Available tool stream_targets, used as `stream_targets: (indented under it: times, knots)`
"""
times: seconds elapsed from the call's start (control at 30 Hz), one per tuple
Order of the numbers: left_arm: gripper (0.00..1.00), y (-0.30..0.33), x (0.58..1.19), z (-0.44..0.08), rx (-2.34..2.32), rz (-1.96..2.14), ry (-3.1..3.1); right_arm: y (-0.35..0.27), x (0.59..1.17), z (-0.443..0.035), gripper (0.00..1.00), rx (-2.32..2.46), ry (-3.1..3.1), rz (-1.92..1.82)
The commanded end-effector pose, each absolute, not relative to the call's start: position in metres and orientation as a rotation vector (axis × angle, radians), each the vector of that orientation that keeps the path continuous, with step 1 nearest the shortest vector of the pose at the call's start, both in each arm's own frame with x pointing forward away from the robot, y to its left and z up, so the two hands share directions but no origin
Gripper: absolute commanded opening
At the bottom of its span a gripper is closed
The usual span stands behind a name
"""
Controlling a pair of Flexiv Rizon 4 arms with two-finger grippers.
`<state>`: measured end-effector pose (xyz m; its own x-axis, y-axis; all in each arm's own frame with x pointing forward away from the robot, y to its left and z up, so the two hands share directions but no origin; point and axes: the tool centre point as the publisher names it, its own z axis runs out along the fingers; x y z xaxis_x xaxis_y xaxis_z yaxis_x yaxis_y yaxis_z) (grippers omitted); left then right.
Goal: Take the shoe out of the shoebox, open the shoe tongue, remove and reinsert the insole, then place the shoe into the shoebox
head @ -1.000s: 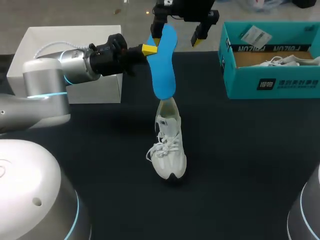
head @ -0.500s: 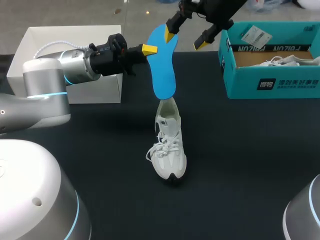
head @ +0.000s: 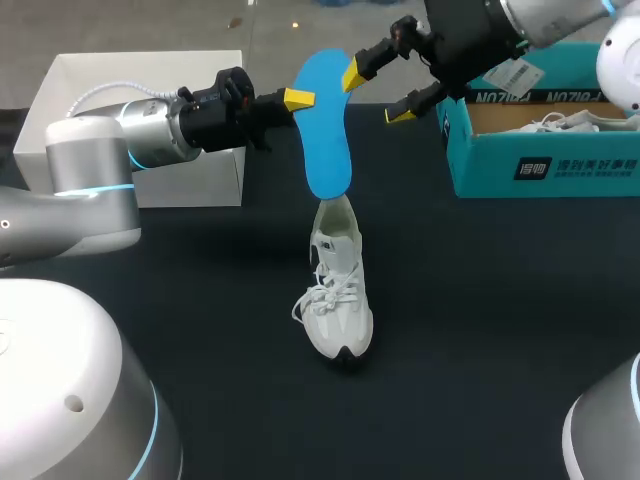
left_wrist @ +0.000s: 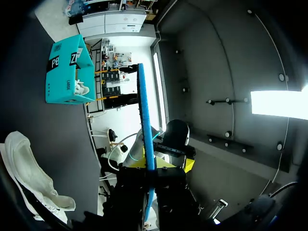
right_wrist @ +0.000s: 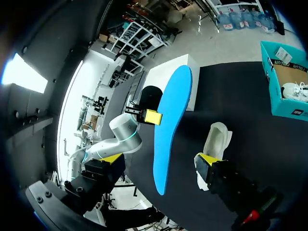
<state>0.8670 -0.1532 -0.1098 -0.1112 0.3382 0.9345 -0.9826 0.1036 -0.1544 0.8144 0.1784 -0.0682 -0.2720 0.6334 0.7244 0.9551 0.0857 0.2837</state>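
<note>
My left gripper [head: 301, 100] is shut on the edge of the blue insole [head: 326, 130], which hangs upright above the heel of the white shoe [head: 338, 290]. In the left wrist view the insole [left_wrist: 144, 120] shows edge-on between the fingers of that gripper [left_wrist: 149, 167], with the shoe [left_wrist: 29, 175] below. My right gripper [head: 377, 93] is open, just right of the insole's upper end and apart from it. In the right wrist view yellow fingertips show beside the insole [right_wrist: 171, 125] and the shoe [right_wrist: 215, 142].
The teal shoebox [head: 560, 165] stands at the back right with a second white shoe [head: 560, 124] inside. A white box [head: 190, 185] sits at the back left, behind my left arm. The black tabletop [head: 480, 320] lies around the shoe.
My right gripper has moved away from the insole's top and swung right toward the shoebox, turning as it went. The left gripper, insole and shoe have stayed put.
</note>
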Motion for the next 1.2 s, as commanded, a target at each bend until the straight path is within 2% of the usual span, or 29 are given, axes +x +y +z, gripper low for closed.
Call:
stream_targets:
  times: [0.03,0.43,0.77,1.2]
  knots:
    - [0.00,-0.153,0.867,-0.111,0.797,1.352,-1.108,0.175,0.811,-0.076,1.00,-1.100,-1.535,-1.326]
    - [0.00,-0.153,0.867,-0.111,0.797,1.352,-1.108,0.175,0.811,-0.076,1.00,-1.100,-1.535,-1.326]
    - [0.00,-0.153,0.867,-0.111,0.797,1.352,-1.108,0.155,0.825,-0.114,1.00,-1.202,-1.583,-1.395]
    - [0.00,-0.153,0.867,-0.111,0.797,1.352,-1.108,0.155,0.824,-0.117,1.00,-1.238,-1.559,-1.376]
